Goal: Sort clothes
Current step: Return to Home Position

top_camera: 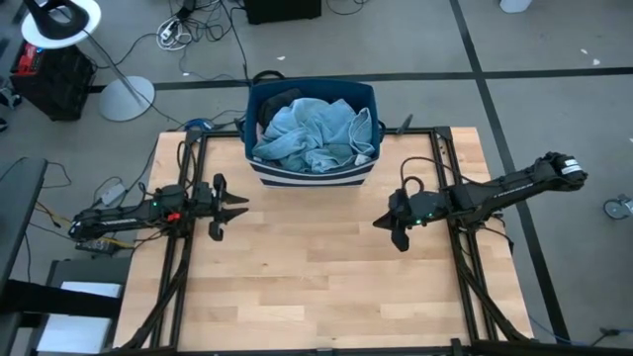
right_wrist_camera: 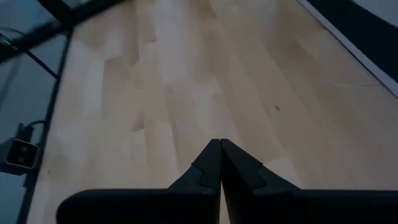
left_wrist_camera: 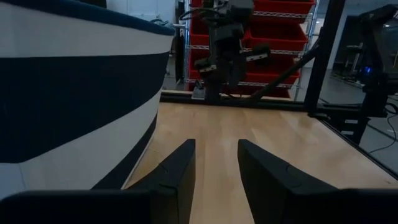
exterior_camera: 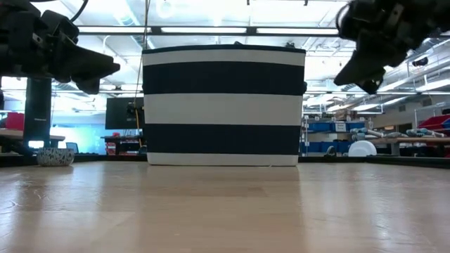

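The clothes (top_camera: pixel 309 133), mostly light blue cloth with some dark pieces, lie heaped inside the navy bin with white stripes (top_camera: pixel 368 99) at the table's far middle. My left gripper (top_camera: pixel 242 206) hovers open over the table's left part, pointing level toward the right, with nothing between its fingers (left_wrist_camera: pixel 214 165). My right gripper (top_camera: pixel 381 222) hangs shut over the table's right part, tilted down toward the wood, holding nothing (right_wrist_camera: pixel 219 149). Both stand on the near side of the bin, apart from it.
The bin (exterior_camera: pixel 223 105) stands on the wooden tabletop (top_camera: pixel 316 287), which lies bare between and in front of the grippers. Black frame rails (top_camera: pixel 188 178) run along the table's left and right sides. Cables and a lamp base (top_camera: pixel 127 97) lie on the floor beyond.
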You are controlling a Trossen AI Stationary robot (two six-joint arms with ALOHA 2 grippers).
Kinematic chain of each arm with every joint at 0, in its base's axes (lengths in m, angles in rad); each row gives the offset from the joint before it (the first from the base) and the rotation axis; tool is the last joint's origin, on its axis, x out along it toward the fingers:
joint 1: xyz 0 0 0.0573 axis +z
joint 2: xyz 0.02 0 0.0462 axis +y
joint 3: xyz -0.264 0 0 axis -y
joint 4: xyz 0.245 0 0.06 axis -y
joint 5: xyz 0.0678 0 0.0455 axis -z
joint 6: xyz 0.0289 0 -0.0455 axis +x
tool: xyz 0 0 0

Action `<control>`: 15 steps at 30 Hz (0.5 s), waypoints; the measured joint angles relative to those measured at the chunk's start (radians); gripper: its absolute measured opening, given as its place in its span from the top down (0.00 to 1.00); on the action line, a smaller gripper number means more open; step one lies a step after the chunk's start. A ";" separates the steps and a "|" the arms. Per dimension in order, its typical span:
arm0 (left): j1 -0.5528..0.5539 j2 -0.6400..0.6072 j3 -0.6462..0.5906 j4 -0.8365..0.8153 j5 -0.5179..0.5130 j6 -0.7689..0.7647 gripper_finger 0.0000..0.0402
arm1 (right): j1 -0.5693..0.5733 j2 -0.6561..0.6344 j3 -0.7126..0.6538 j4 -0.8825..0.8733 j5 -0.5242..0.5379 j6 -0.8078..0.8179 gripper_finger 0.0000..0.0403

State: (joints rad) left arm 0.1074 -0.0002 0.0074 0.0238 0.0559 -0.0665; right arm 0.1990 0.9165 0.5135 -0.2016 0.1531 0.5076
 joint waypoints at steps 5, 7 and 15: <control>0.000 0.000 0.000 -0.001 0.000 0.003 0.68 | -0.049 -0.095 -0.161 0.185 -0.068 -0.012 0.99; 0.000 0.000 0.000 -0.001 0.000 0.003 0.68 | -0.071 -0.119 -0.222 0.266 -0.088 -0.017 0.99; 0.000 0.001 0.000 0.006 0.000 0.003 0.68 | -0.133 -0.209 -0.405 0.477 -0.115 -0.046 0.97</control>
State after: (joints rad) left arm 0.1074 0.0006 0.0071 0.0299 0.0559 -0.0635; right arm 0.0660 0.7071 0.1083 0.2751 0.0383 0.4615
